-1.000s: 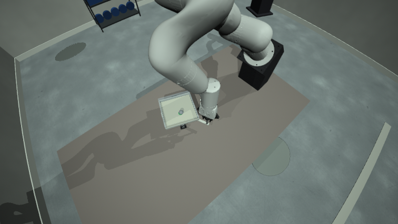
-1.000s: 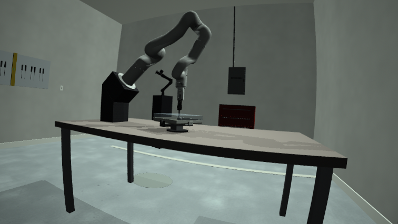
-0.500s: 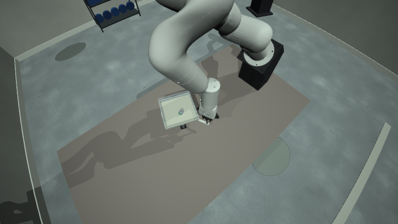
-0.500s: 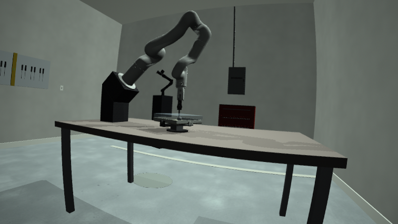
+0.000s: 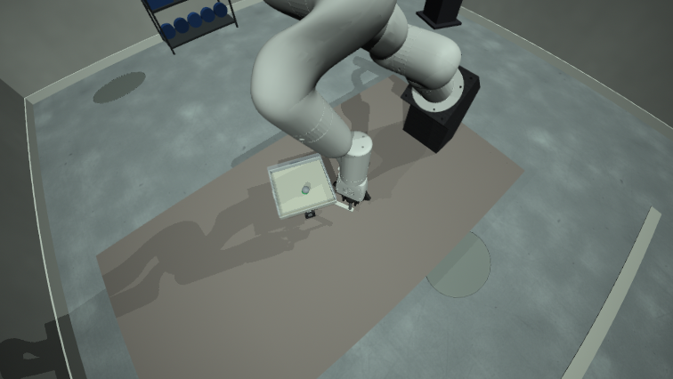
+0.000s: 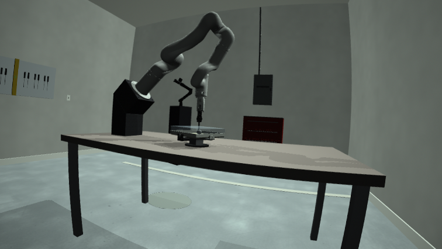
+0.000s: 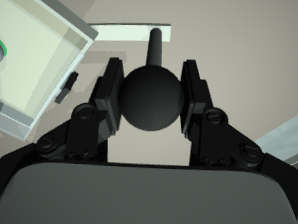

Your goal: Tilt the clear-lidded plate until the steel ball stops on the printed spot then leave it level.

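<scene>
The clear-lidded square plate (image 5: 303,187) sits on a dark pedestal on the table; it also shows in the exterior view (image 6: 197,130) and at the left of the wrist view (image 7: 29,63). The steel ball (image 5: 305,189) lies near the plate's middle, over a green spot whose edge peeks out beside it. A part of the green spot (image 7: 1,50) shows at the wrist view's left edge. My gripper (image 7: 152,75) is shut on the black knob handle (image 7: 150,98) that stands on the plate's pale side tab (image 7: 129,31). In the top view the gripper (image 5: 351,200) stands upright just right of the plate.
The arm's black base block (image 5: 440,110) stands at the table's far end. A small dark fitting (image 5: 309,214) sticks out below the plate's near edge. Off the table are a rack with blue balls (image 5: 190,20) and a red cabinet (image 6: 262,129).
</scene>
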Tool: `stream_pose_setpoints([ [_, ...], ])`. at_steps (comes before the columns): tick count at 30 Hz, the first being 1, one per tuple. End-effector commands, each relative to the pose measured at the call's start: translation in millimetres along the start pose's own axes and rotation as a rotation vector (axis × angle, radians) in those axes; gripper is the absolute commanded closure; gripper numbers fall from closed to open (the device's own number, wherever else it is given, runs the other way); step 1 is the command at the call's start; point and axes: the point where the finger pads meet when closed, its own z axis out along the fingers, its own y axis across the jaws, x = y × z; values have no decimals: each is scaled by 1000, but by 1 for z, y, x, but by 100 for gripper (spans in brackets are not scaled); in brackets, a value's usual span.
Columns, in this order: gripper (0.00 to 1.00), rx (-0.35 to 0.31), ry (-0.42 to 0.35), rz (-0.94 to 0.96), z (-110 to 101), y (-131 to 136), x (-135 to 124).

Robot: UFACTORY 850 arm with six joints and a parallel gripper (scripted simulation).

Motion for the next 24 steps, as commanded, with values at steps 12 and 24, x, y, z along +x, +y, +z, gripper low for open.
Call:
stream_pose_setpoints([
  [12, 100, 0, 0, 0, 3, 1, 0],
  [24, 100, 0, 0, 0, 3, 1, 0],
])
